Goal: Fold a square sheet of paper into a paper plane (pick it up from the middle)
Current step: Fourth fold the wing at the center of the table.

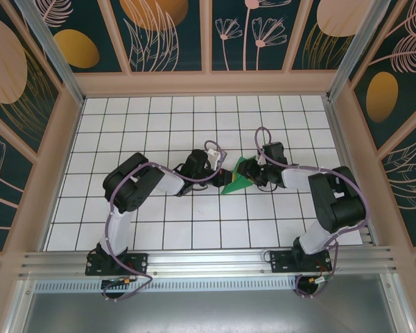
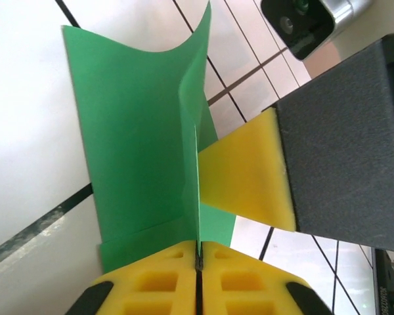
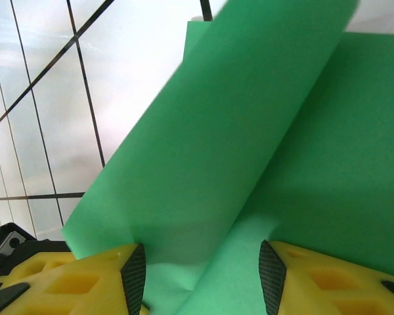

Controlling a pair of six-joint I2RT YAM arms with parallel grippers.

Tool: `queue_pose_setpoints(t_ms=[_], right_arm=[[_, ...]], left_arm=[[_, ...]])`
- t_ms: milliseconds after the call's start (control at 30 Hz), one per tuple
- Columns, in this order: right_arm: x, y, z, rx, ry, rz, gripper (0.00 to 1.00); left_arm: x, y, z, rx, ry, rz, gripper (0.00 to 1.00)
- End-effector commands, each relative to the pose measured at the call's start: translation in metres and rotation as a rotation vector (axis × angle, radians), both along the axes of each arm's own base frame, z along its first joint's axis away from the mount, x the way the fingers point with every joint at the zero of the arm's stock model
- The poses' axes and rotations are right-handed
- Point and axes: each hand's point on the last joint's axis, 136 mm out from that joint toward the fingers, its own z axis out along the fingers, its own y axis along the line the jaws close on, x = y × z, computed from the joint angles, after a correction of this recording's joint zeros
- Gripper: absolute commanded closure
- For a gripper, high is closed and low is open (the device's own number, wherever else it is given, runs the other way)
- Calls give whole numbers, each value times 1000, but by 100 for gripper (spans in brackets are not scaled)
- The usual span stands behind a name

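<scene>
Bright-green square sheet of paper (image 2: 138,131), partly folded, stands on edge in the left gripper (image 2: 198,259), whose yellow jaws are pressed together on its lower crease. From that gripper the sheet rises as an upright fin, with one flap curling away to the side. Directly across from the left gripper, the right gripper (image 3: 200,262) has its jaws standing apart, with green paper running between them but not pinched.

The paper looks very light, thin and floppy. It probably bends under its own weight, creases for good once pressed and tears if pulled. The firmest hold is likely on the doubled layers along the crease, near where the left gripper already grips, while loose flap edges would buckle.

Beneath the left gripper lies the white grid table (image 1: 159,118), and the wooden frame (image 1: 208,83) is well away from it on every side, leaving broad room to move.
</scene>
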Motion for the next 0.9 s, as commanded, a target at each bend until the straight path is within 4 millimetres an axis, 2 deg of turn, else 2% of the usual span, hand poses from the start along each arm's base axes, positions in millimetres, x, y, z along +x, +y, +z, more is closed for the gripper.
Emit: queue_pose_setpoints(t_ms=[0,200,367,533,600,733,867], right_arm=[[13,13,31,56,-61,32,47],[22,27,91,135,-193,82,39],[22,33,119,161,-263,105,34],[22,41,121,137,-295,114,32],[22,45,117,125,-295,117,32],[22,52,104,107,-284,119,32],[23,60,93,106,-270,129,32]], left_arm=[[4,5,13,22,-47,39,93],[18,37,40,80,-123,172,98],[29,82,53,170,-171,329,100],[35,140,59,322,-237,546,100],[35,152,62,345,-261,588,100],[33,149,51,362,-251,559,100],[28,131,33,329,-215,467,99]])
